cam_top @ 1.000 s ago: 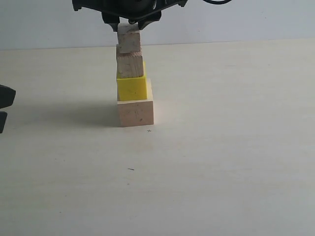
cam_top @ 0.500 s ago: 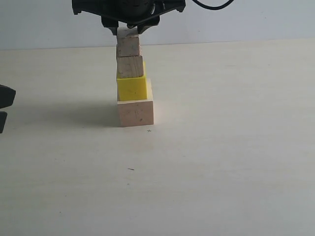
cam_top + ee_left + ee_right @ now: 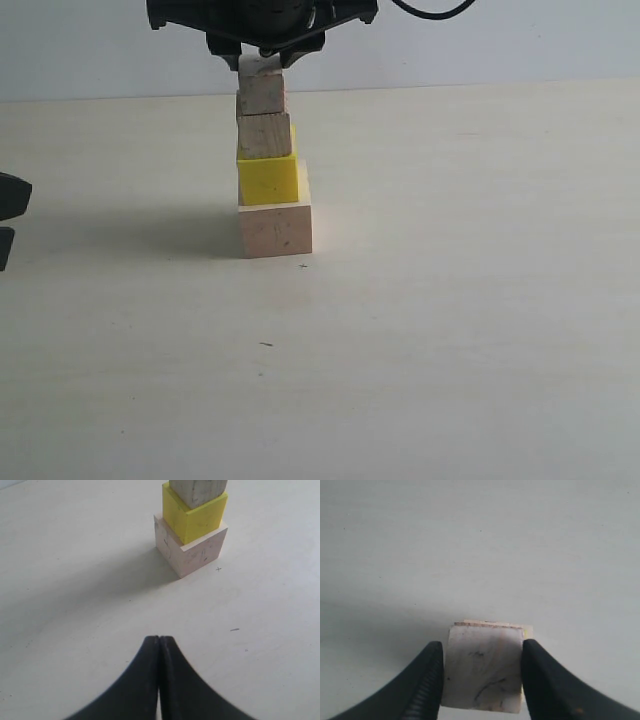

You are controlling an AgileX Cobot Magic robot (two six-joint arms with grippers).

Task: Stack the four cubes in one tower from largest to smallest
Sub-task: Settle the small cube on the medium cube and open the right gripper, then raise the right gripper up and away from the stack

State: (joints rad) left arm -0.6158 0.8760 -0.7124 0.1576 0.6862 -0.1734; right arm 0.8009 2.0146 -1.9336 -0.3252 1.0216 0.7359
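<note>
**Last cube comes down onto the column**

Over the past second the small cube point(image 3: 261, 92) has dropped from a slightly raised, skewed pose to sit flat on the medium cube point(image 3: 264, 135). In the last half second nothing has shifted.

The right gripper point(image 3: 262, 58) reaches down from above. Its jaws are spread to the small cube's width and pressed against two opposite sides, as the right wrist view shows. It probably has not let go so that the cube can settle square first.

Below, the yellow cube point(image 3: 268, 178) rests on the large cube point(image 3: 276, 228), which stands on the table point(image 3: 450, 300). The tower point(image 3: 266, 160) is complete in order. In the exterior view, though, the cubes line up along their left faces rather than on centre. That puts the weight to one side, so the release likely needs to be a clean, even opening and a straight lift.

The left gripper point(image 3: 160, 645) has its jaws pressed together on nothing. It sits high over the table, well apart from the tower, seemingly parked out of the way.
</note>
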